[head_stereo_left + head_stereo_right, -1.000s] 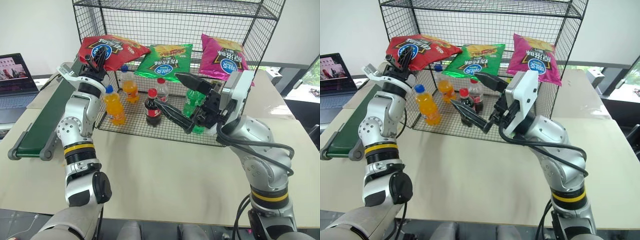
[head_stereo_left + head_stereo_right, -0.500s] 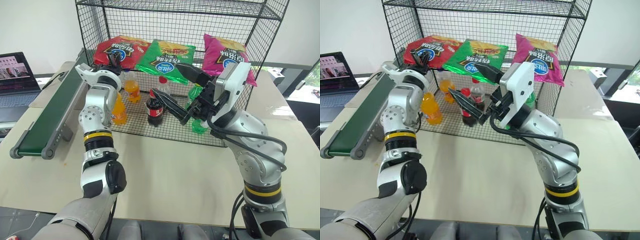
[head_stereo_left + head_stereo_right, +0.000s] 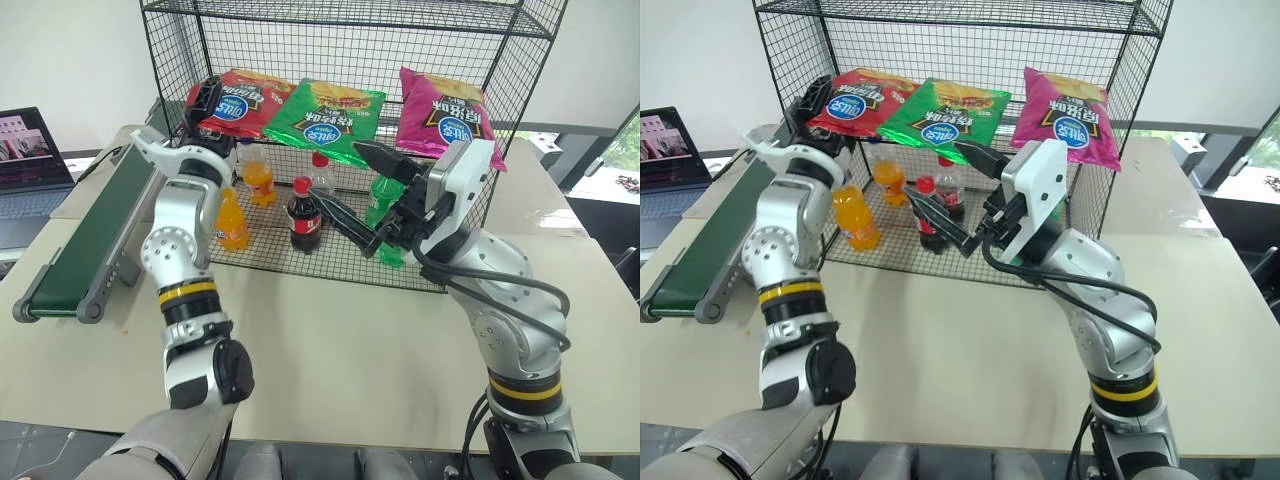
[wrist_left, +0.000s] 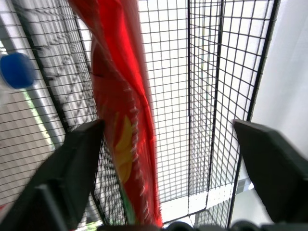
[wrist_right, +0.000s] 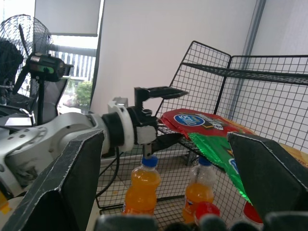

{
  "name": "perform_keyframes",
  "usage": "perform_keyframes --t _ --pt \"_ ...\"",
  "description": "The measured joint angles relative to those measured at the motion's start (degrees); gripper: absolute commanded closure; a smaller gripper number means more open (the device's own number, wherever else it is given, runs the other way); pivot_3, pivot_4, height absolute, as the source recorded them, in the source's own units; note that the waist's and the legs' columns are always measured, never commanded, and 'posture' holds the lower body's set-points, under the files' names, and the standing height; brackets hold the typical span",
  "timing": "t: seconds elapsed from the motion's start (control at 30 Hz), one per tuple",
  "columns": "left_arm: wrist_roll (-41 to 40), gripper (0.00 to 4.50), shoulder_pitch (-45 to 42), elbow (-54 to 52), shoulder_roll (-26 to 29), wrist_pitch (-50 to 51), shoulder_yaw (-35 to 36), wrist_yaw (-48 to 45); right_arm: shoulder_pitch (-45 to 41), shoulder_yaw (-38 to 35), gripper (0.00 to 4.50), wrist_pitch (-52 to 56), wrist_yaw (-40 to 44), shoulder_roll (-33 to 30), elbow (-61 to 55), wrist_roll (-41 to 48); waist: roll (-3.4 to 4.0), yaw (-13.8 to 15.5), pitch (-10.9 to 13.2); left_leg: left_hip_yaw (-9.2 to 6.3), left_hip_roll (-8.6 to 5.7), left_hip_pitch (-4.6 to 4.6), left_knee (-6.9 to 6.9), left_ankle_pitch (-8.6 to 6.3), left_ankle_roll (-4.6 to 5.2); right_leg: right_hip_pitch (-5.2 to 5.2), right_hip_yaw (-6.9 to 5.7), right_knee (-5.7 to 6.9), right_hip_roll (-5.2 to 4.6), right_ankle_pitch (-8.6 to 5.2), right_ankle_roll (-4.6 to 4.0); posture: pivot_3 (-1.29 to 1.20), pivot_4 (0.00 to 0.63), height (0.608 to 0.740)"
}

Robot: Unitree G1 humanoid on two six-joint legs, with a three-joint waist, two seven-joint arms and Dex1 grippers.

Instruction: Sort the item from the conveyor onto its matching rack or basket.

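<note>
The left claw (image 3: 207, 100) has just let go, its fingers now spread around the red chip bag (image 3: 240, 103) lying on the rack (image 3: 470, 20) shelf. The right claw (image 3: 355, 190) hangs released, so the sort looks finished.

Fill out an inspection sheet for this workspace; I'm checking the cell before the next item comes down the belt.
Surface: pale table carrying the rack and the belt.
Job's things: red chip bag lies on the black wire rack beside the green bag and magenta bag; conveyor belt bare.
Clutter: orange soda bottles, a cola bottle and a green bottle on the lowest tier.
Grippers: left gripper open at the red bag's edge; right gripper open, holding nothing.
Cables: black cable looped along the right arm.
Surroundings: laptop beyond the conveyor, white wall, window.
</note>
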Motion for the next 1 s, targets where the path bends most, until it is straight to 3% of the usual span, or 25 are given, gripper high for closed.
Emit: perform_keyframes --t 0.23,0.3,0.37,0.47,0.53,0.6,0.73,1.0 --pt "-8.0 0.05 13.9 -14.2 7.7 7.5 -0.8 6.4 5.9 0.7 0.0 -1.5 0.7 0.0 -0.2 -1.5 -0.01 0.3 0.0 -0.02 -0.01 -0.03 0.0 0.03 -0.06 0.0 -0.01 -0.03 0.0 0.0 0.0 0.0 0.15 0.74" --pt "-7.8 0.05 21.4 -19.7 16.1 13.2 -3.5 2.4 10.0 0.5 0.0 -1.5 0.0 -0.1 -1.4 -1.9 0.0 -0.1 0.0 -0.01 0.0 0.07 -0.1 0.03 -0.07 0.02 0.0 0.0 0.0 -0.01 0.0 0.0 0.15 0.74" --pt "-1.3 0.05 29.2 -24.1 24.5 16.7 -7.2 -3.7 15.3 0.3 0.0 -1.5 -2.1 -0.1 -1.7 -3.9 0.05 -0.2 0.0 0.02 0.0 0.12 -0.25 0.07 -0.14 -0.04 0.01 -0.07 0.0 -0.04 -0.05 0.0 0.15 0.74" --pt "12.3 0.05 37.9 -26.7 31.2 16.3 -14.2 -11.8 21.6 0.4 0.0 -1.5 -4.9 -0.3 -1.4 -7.7 0.12 0.1 0.1 0.06 -0.04 0.17 -0.57 0.24 -0.44 -0.13 0.0 -0.13 -0.06 -0.05 -0.08 0.0 0.15 0.74" --pt "26.8 0.05 43.1 -27.7 35.9 10.3 -23.4 -18.9 26.2 0.5 0.0 -2.5 -7.1 0.0 -1.1 -10.9 0.12 0.2 0.1 0.07 -0.04 0.28 -0.75 0.34 -0.63 -0.15 0.0 -0.28 -0.06 -0.11 -0.11 0.0 0.15 0.74" --pt "35.9 0.05 45.3 -26.9 36.1 5.2 -28.7 -22.6 29.8 0.6 0.0 -2.9 -8.9 0.3 0.1 -13.2 0.16 0.2 0.1 0.07 -0.03 0.23 -0.9 0.38 -0.66 -0.14 0.0 -0.63 -0.07 -0.22 -0.17 0.0 0.15 0.74" --pt "49.8 0.05 45.8 -20.1 30.8 -6.0 -34.8 -27.7 35.2 1.0 0.0 -3.6 -12.9 2.8 3.4 -17.1 0.14 -0.1 0.1 0.07 -0.03 0.06 -0.88 0.35 -0.6 -0.16 0.05 -0.67 -0.07 0.0 -0.09 0.0 0.15 0.74" --pt "57.4 0.05 42.8 -13.3 25.9 -12.2 -34.9 -34.0 36.3 0.8 0.0 -3.6 -15.7 3.9 3.1 -20.6 0.14 -0.2 0.1 0.07 -0.03 0.05 -0.83 0.27 -0.44 -0.1 0.05 -0.65 -0.07 -0.01 -0.07 0.0 0.15 0.74"
